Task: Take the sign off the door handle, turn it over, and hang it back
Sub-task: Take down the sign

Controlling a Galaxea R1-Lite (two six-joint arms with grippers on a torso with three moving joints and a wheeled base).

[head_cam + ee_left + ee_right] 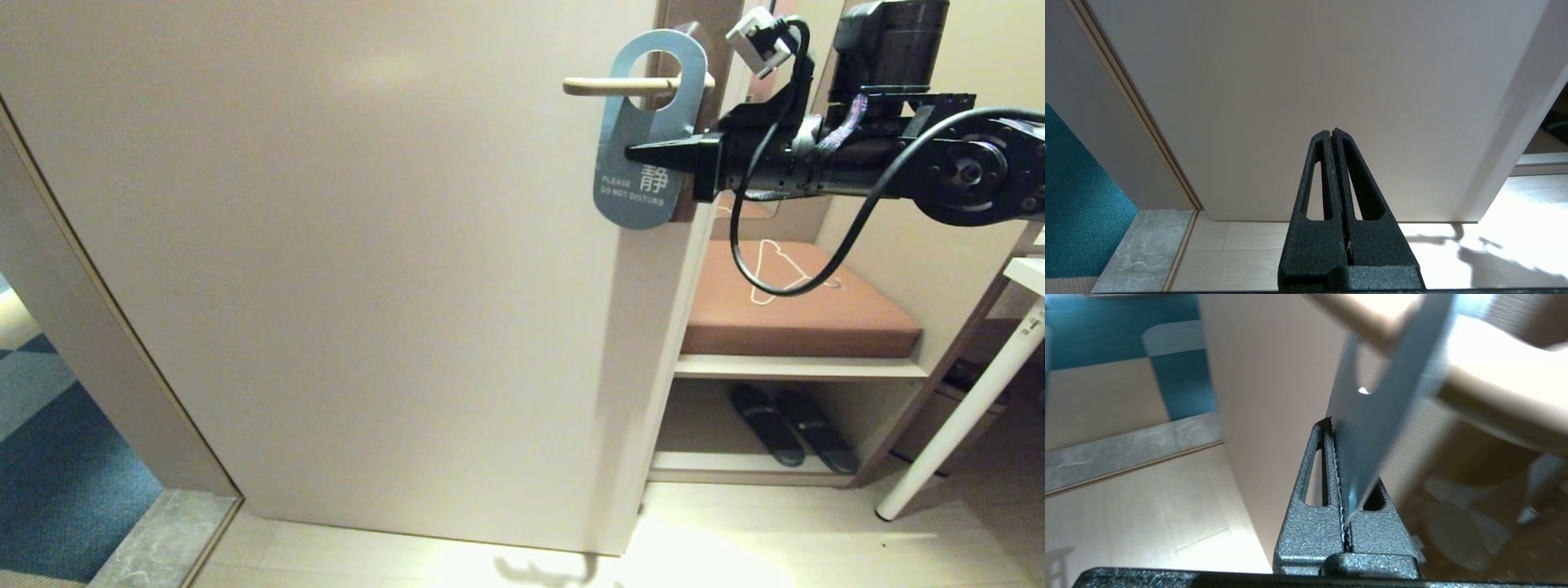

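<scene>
While the right claw pinches the sign edge-on, the handle sits above it, through the hole | slide it along the lever, level; don't twist | left claw closed, idle near the door

Right end effector clamped, arm horizontal; left end effector closed.

The sign reads "静 PLEASE DO NOT DISTURB".
</scene>
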